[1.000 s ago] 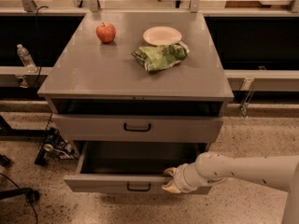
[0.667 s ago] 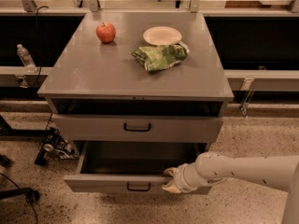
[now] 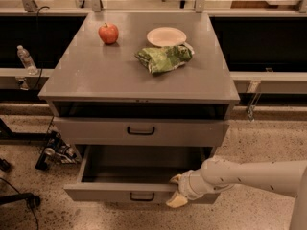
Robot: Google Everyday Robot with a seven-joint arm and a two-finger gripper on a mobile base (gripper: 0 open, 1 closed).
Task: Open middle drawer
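Note:
The middle drawer is a grey metal tray pulled well out of the cabinet, with a small black loop handle at the centre of its front. Its inside looks empty. My gripper sits at the drawer's front edge, just right of the handle. My white arm reaches in from the right. Above it, another grey drawer with a black handle is closed.
On the cabinet top lie a red apple, a white plate and a green chip bag. A water bottle stands on a ledge at the left. Cables and a chair base lie on the floor at the left.

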